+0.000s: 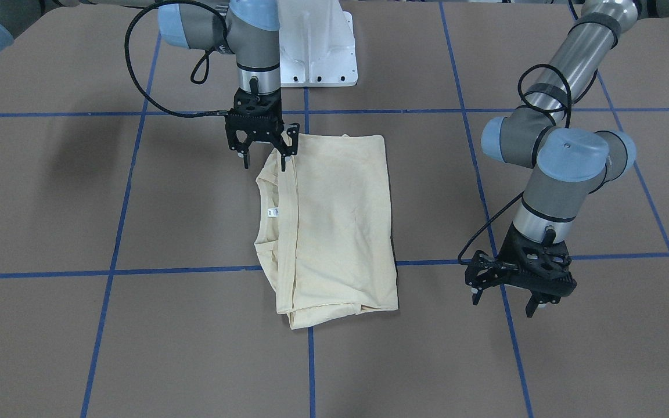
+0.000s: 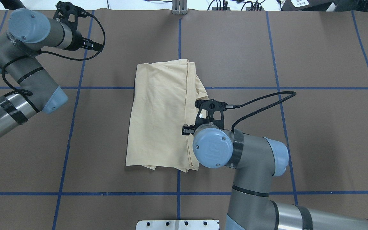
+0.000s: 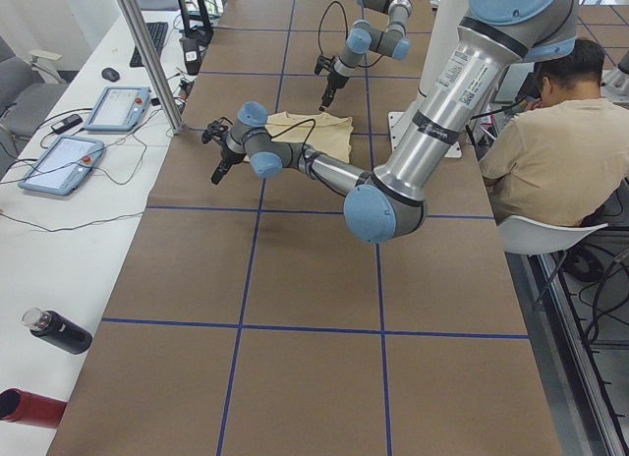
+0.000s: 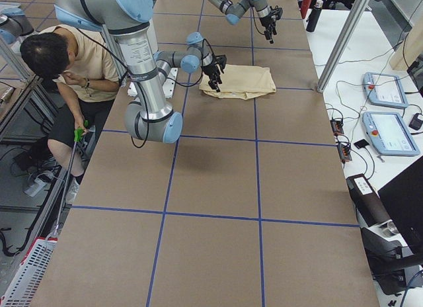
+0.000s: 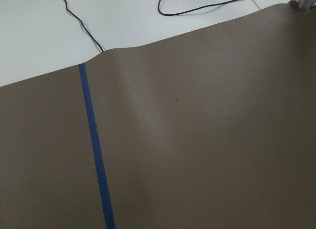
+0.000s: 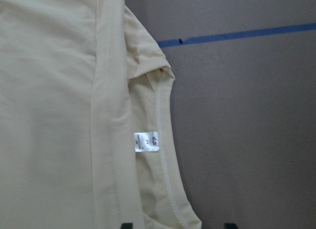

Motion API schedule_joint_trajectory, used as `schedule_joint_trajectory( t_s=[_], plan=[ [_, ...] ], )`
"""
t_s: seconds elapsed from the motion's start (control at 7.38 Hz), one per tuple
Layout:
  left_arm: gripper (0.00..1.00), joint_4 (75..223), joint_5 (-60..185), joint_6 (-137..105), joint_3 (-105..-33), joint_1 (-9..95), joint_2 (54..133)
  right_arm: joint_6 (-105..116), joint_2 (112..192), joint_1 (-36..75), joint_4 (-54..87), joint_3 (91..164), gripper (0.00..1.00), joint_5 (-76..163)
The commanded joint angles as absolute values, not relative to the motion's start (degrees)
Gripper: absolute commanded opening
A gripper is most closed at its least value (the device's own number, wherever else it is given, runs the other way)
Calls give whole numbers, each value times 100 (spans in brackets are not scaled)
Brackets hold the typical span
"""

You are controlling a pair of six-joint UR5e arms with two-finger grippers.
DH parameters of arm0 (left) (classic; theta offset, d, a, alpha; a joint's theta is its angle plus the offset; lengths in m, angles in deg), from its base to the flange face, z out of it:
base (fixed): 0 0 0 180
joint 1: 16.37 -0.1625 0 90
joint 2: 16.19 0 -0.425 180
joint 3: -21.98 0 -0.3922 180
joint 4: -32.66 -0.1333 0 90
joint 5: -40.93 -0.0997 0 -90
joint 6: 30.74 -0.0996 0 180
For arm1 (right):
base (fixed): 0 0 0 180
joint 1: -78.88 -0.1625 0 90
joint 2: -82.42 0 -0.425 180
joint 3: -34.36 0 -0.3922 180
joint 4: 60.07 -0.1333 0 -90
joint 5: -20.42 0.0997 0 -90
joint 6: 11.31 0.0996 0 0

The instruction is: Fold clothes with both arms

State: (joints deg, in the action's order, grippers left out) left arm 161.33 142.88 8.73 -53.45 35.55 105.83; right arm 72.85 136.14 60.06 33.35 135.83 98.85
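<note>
One T-shirt (image 1: 334,220); two arms (image 1: 569,55) (image 1: 253,40)

Left end effector (image 1: 504,303) and right end effector (image 1: 265,163) both gape.

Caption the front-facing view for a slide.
Folded cream T-shirt; open right gripper at its collar-side corner, open left gripper off to the side.

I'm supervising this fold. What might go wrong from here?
1. The open right gripper straddles the layered edge of the shirt by the collar; closing may catch only some layers and pull the fold apart.
2. The left gripper hangs open off the shirt, so a one-sided lift may skew it.
</note>
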Motion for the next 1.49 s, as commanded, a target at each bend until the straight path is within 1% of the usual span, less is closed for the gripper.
schedule_joint_trajectory(
  t_s=[0.0, 0.14, 0.27, 0.41, 1.35],
  plan=[
    [100, 16133, 14288, 873, -5456, 3548, 10519, 7167, 12440, 5631, 3688, 12225, 100, 10232],
    [100, 16133, 14288, 873, -5466, 3548, 10510, 7001, 11930, 5473, 3696, 11459, 100, 10373],
    [100, 16133, 14288, 873, -5466, 3548, 10509, 6816, 11742, 5393, 3705, 10965, 100, 10453],
    [100, 16133, 14288, 873, -5466, 3548, 10509, 6588, 11740, 5375, 3705, 10759, 100, 10488],
    [100, 16133, 14288, 864, -5457, 3539, 10509, 6050, 11749, 5322, 4127, 10661, 100, 10594]
  ],
)
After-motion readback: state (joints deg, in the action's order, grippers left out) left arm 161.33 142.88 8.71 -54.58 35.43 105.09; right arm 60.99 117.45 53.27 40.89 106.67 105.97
